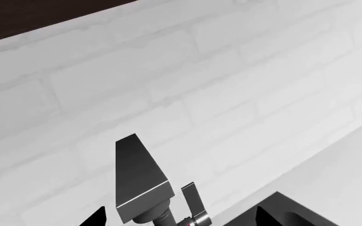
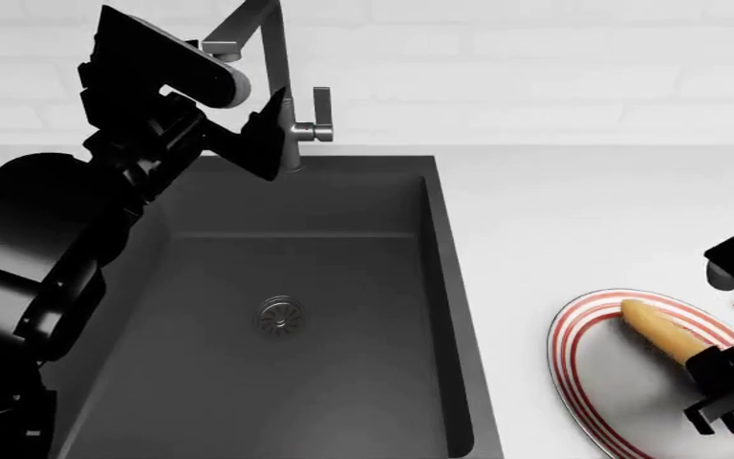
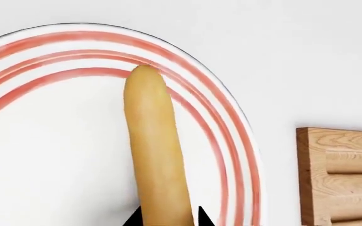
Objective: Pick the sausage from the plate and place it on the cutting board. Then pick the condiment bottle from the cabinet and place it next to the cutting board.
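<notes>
Straddling sausage (image 3: 154, 150) lower centre, on plate (image 3: 55, 141), for lift | right end effector (image 3: 167, 217) narrowly parted, grip unconfirmed | cutting board (image 3: 341, 176) lower right | left end effector (image 1: 181, 216) parked by faucet (image 1: 142, 181), spread.

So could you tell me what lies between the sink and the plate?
Nothing: the head view shows only bare white counter between the sink and the plate, where the sausage lies.
</notes>
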{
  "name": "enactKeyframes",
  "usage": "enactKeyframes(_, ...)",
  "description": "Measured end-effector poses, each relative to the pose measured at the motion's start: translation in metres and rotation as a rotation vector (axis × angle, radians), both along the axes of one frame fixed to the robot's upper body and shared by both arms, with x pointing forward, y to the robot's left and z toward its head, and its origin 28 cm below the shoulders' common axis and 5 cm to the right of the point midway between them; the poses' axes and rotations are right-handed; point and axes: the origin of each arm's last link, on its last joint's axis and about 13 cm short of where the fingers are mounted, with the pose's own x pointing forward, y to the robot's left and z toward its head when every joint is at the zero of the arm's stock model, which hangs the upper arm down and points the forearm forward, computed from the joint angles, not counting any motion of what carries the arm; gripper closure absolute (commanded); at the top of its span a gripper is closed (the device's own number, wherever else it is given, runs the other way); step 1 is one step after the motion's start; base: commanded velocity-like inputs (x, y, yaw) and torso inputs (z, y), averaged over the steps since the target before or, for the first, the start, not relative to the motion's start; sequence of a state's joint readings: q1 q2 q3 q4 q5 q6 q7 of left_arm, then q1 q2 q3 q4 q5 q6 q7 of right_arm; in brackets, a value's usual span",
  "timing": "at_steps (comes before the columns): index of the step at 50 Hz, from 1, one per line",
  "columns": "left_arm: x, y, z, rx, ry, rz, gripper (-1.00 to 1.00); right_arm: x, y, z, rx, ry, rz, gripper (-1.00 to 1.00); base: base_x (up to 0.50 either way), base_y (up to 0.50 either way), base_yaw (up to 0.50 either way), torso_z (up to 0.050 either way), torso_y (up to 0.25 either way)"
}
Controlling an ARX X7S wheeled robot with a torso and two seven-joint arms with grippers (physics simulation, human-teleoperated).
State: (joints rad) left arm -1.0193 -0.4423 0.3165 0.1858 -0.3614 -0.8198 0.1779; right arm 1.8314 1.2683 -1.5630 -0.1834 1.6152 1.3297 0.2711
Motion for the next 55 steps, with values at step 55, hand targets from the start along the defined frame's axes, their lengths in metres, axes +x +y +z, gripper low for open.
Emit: enactKeyframes(55,-0.003,-0.001,-0.007,-0.001,0.018,0.016,-1.00,0.016,-0.045,0.042,-0.229,-0.556,-0.618,1.00,0.00,0.00,0.00,0.000,0.000)
